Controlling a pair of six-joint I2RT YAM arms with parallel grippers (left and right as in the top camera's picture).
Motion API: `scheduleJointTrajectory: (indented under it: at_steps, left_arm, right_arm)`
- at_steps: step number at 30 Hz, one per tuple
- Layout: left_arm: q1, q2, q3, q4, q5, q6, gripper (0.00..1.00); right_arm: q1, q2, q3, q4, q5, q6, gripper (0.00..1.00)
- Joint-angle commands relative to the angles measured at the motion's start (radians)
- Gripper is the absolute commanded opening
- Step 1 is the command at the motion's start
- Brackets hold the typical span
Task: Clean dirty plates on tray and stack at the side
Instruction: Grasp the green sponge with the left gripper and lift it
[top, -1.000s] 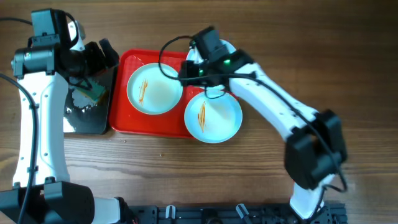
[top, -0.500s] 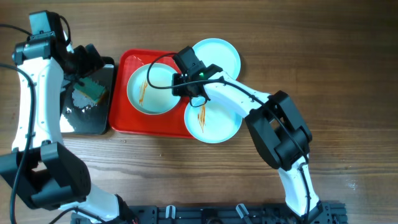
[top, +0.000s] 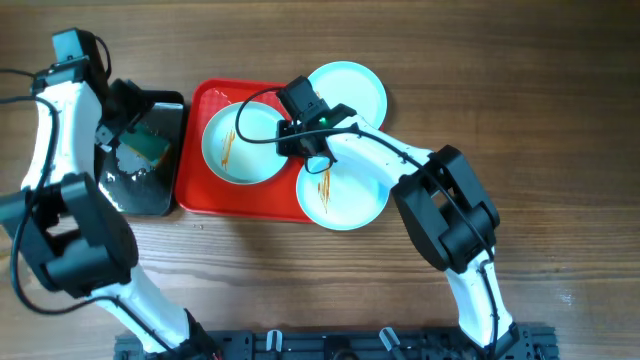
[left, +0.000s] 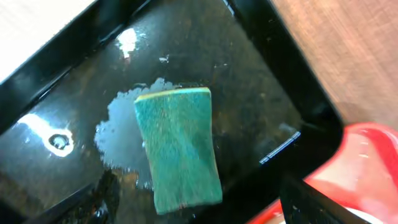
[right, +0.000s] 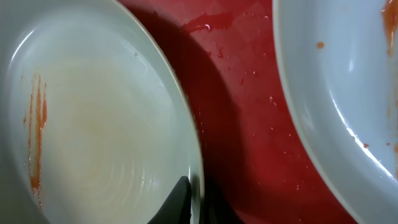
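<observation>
The red tray holds a sauce-streaked plate on its left. My right gripper is shut on that plate's right rim; the right wrist view shows its fingers pinching the rim of the plate over the wet tray. A second streaked plate overlaps the tray's lower right corner and also shows in the right wrist view. A clean plate lies on the tray's back right corner. My left gripper is open over the green sponge.
A black tray with foamy water and the green sponge stands left of the red tray. The left wrist view shows the black tray's rim against the red tray's corner. Bare wooden table lies to the right.
My right arm swung down and left onto the left plate's rim, uncovering the clean plate on the tray's back right corner. My left arm drew back a little over the black tray.
</observation>
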Motion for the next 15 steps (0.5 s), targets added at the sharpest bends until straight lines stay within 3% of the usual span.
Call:
scheduleJointTrajectory:
  at_steps: [1,6,7,9,12,13,15]
  left_arm:
    - [0.000,0.081,0.014,0.030,-0.013,0.078,0.75]
    - [-0.008,0.181,0.014,0.037,-0.011,0.054,0.70]
    - [-0.008,0.196,0.014,0.038,-0.011,0.047,0.61]
    - [-0.008,0.220,0.014,0.038,-0.010,0.047,0.33]
    - [-0.011,0.225,0.007,0.039,-0.010,0.047,0.22]
    - [-0.015,0.225,0.002,0.039,-0.010,0.047,0.04]
    - [-0.020,0.225,0.001,0.032,-0.010,0.048,0.04]
  right_arm:
    - [0.004,0.028,0.015,-0.009,-0.005,-0.006,0.10]
    - [0.004,0.028,0.015,-0.009,-0.005,-0.006,0.10]
    - [0.004,0.028,0.015,-0.009,-0.005,-0.006,0.10]
    - [0.004,0.028,0.015,-0.008,-0.005,-0.006,0.10]
    - [0.004,0.028,0.015,-0.008,-0.005,-0.006,0.10]
    - [0.004,0.028,0.015,-0.008,-0.005,-0.006,0.10]
    - [0.004,0.028,0.015,-0.009,-0.006,-0.004,0.10]
